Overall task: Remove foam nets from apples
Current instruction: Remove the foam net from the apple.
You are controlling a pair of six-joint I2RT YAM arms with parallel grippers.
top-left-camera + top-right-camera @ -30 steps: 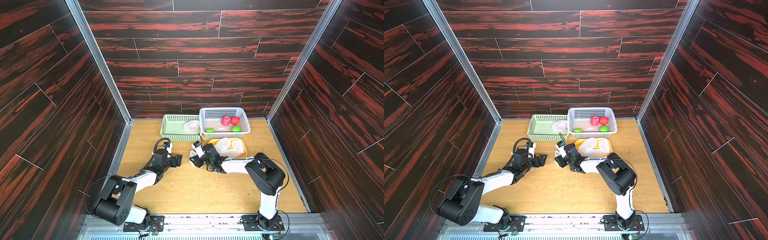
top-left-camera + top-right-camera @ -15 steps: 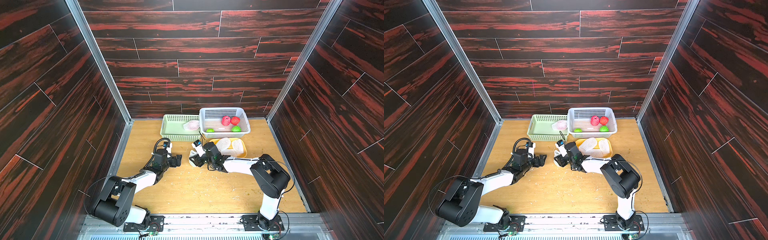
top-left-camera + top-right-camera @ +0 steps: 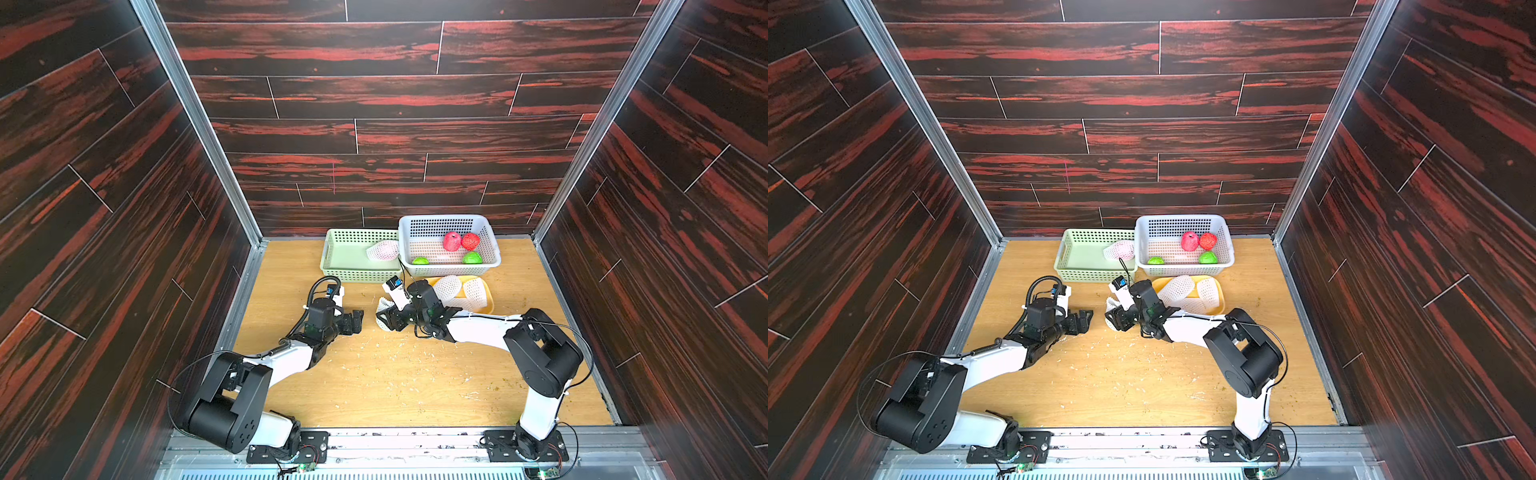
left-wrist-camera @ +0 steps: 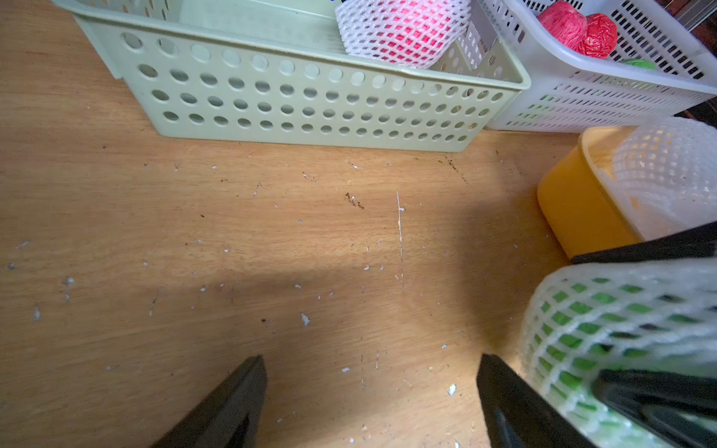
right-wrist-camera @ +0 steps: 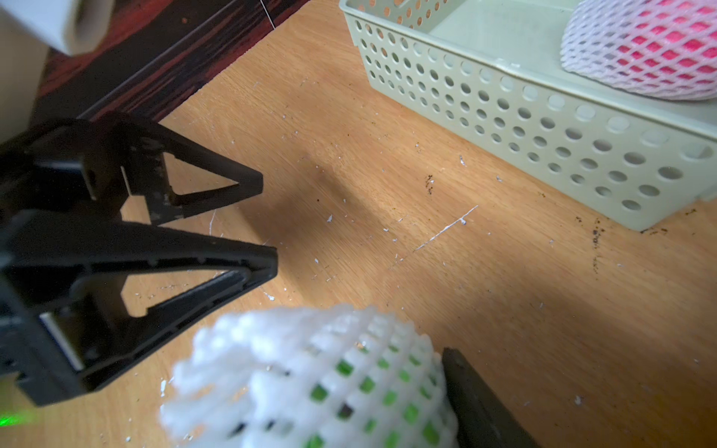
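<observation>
Wooden surface (image 3: 374,374), walled on three sides, lay open across its near half. Item: left hand (image 3: 358,322), spread wide, empty. Item: right hand (image 3: 384,318), near it, clasped the netted green apple (image 4: 605,322). Items: green basket (image 3: 353,274) and white basket (image 3: 451,271) stood against the far edge.

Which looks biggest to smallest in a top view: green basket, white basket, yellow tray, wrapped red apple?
1. White basket.
2. Green basket, only slightly smaller.
3. Yellow tray, partly hidden.
4. Wrapped red apple.
</observation>
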